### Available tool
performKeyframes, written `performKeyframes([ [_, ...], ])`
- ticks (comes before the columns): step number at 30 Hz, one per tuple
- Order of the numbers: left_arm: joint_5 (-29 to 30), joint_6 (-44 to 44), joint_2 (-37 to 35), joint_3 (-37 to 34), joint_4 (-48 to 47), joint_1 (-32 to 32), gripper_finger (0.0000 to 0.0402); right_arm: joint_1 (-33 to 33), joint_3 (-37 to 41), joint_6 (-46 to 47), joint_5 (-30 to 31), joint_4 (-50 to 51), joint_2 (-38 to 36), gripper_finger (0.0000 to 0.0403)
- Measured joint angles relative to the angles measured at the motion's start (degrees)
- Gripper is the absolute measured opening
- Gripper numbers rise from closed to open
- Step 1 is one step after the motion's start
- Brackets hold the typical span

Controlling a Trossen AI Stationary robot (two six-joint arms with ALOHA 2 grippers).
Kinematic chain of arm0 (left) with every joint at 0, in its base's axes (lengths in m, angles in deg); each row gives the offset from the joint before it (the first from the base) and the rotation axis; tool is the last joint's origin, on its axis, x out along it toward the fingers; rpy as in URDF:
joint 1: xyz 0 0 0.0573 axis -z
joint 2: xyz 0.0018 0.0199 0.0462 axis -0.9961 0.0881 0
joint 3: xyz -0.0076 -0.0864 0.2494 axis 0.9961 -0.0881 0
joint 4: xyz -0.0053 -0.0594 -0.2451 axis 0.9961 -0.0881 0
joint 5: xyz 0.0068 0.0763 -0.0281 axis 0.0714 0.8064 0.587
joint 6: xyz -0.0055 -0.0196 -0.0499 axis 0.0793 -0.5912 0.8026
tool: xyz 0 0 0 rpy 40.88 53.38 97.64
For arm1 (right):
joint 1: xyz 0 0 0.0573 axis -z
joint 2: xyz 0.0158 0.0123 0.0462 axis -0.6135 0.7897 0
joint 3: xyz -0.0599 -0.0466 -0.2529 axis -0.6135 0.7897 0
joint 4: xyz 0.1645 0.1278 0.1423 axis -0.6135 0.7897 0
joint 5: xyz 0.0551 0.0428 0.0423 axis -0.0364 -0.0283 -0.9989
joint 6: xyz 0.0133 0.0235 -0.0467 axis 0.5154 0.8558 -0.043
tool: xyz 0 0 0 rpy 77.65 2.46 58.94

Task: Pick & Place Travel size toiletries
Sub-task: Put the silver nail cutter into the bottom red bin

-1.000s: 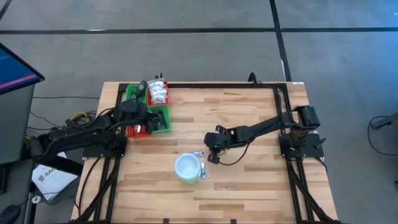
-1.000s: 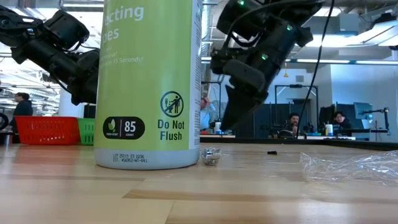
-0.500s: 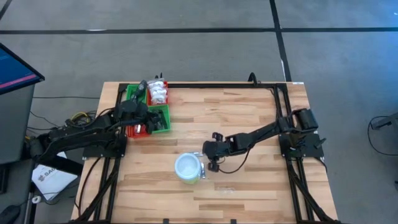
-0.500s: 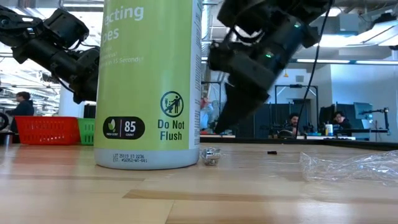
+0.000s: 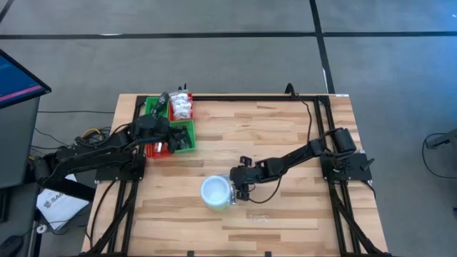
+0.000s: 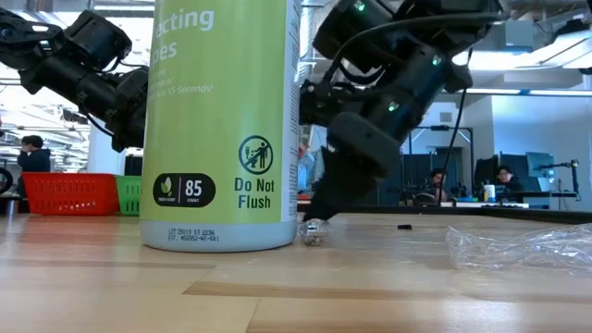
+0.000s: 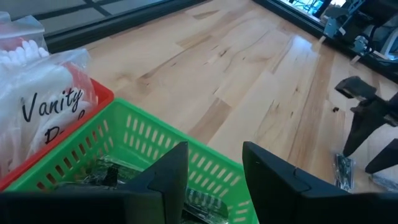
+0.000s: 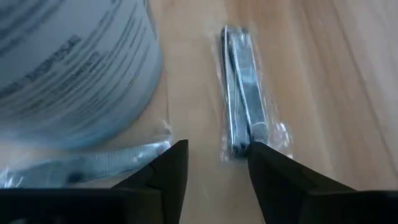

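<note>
Nail clipper in clear sachet [image 8: 241, 93] lies flat on the bench [image 5: 285, 135], just beside the wipes tub [image 5: 216, 193], on the side facing the right arm's base. A second clear sachet [image 8: 93, 163] lies against the tub's foot, nearer the tub than the clipper is. In the low view the clipper's end shows as a small shiny lump [image 6: 314, 231] beside the tub wall.

Right tool [image 8: 214, 163] is low over the bench, close to the tub, fingers parted with nothing between them. The clipper sits off toward one finger, not centred in the gap.

Your step, as I judge it: the grasp.
- Shift away from the tub until the clipper lies midway between the fingers.
- Straddle its narrow width, not its length.
- Go down to the bench; the item is thin and the sachet film looks slippery.
- Watch the tub-side finger: little room there, and a nudge could trap the other sachet.

Containers, placed from the tub:
- Tub: no lid on, pale inside showing.
- Tray at the bench's far-left corner, well apart. Green compartment [image 7: 158, 146] holds dark wrapped items [image 7: 99, 174]. Red compartment [image 7: 93, 102] holds a clear bag of white swabs, lettered "Vanity" [image 7: 43, 93].
- Left tool [image 7: 214, 177] hovers over the green compartment, fingers apart, empty.
</note>
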Motion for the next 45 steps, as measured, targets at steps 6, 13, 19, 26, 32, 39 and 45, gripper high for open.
performKeyframes([
  [6, 0.0, 0.0, 0.0, 0.0, 0.1, 0.0, 0.0144, 0.3, -0.2, -0.6, 0.2, -2.1, 1.7, 0.0173],
  [13, 0.0, 0.0, 0.0, 0.0, 0.4, 0.0, 0.0144, 0.8, 0.1, -1.8, -0.1, 0.0, -0.3, 0.0171],
  [19, 0.0, 0.0, 0.0, 0.0, 0.5, 0.0, 0.0144, 0.8, 0.0, -3.3, 0.0, -1.0, -1.9, 0.0165],
  [26, 0.0, 0.0, 0.0, 0.0, 0.5, 0.0, 0.0144, 1.3, 0.0, -5.6, 0.1, -2.3, -1.9, 0.0173],
  [32, 0.0, 0.0, 0.0, 0.0, 0.6, 0.0, 0.0144, 3.0, 0.0, -6.0, 0.2, -3.4, -0.2, 0.0183],
  [39, 0.0, 0.0, 0.0, 0.0, 0.7, 0.0, 0.0144, 3.8, 0.0, -6.5, -0.2, -5.4, 1.8, 0.019],
  [45, 0.0, 0.0, 0.0, 0.0, 0.9, 0.0, 0.0144, 3.7, 0.0, -6.6, -0.2, -5.3, 1.8, 0.0182],
])
